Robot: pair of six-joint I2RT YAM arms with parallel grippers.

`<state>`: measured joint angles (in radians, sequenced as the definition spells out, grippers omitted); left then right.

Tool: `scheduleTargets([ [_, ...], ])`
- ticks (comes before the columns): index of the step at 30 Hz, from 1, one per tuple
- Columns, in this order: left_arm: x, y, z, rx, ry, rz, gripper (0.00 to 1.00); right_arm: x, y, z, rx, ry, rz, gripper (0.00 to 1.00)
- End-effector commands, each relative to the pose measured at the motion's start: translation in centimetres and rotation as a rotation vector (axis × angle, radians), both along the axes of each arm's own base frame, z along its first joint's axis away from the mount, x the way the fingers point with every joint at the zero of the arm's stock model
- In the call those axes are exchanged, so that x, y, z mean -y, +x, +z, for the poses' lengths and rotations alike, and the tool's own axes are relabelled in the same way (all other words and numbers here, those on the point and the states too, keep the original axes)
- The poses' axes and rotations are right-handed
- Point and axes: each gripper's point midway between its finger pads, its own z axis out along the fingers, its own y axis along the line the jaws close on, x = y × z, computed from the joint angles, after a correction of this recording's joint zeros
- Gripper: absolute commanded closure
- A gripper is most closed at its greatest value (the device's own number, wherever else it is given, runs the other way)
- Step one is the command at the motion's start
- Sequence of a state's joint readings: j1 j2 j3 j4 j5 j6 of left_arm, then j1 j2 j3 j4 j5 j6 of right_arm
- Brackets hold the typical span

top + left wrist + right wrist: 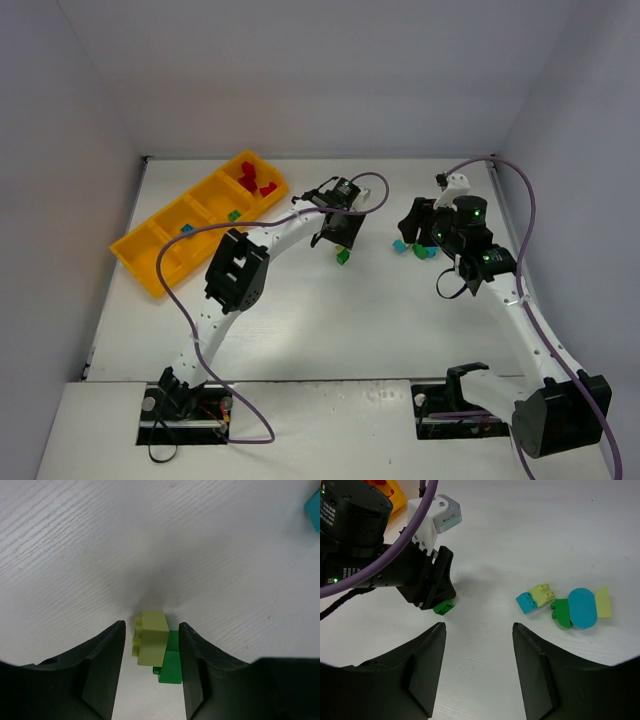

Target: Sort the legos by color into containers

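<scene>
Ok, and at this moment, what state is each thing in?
left claw: open, straddling two bricks
yellow-green brick: on the table between the left jaws
green brick: on the table, touching the yellow-green one
right claw: open, empty
tray: red bricks in its end compartment
loose cluster: on the table, unsorted

White arms point(283, 235), black motor housings point(237, 270), looping purple cables point(160, 262), green lights point(478, 212), black left hand point(151, 627)

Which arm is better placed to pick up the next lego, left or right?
Left. The left hand straddles the yellow-green lego and a green lego beside it. The right hand is open over bare table, with the lego cluster off to its side.
</scene>
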<state>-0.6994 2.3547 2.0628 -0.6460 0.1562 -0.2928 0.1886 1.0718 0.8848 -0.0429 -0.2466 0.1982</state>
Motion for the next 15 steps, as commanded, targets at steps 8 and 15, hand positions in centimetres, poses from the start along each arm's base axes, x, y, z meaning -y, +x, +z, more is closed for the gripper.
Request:
scheduleTargets([
  [8, 1.0, 1.5, 4.0, 0.101, -0.066, 0.019, 0.76, -0.3, 0.3, 1.1, 0.045, 0.031, 0.015, 0.49],
  [15, 1.0, 1.6, 7.0, 0.156, -0.120, 0.036, 1.00, -1.5, -0.2, 1.2, 0.040, 0.055, 0.086, 0.50],
])
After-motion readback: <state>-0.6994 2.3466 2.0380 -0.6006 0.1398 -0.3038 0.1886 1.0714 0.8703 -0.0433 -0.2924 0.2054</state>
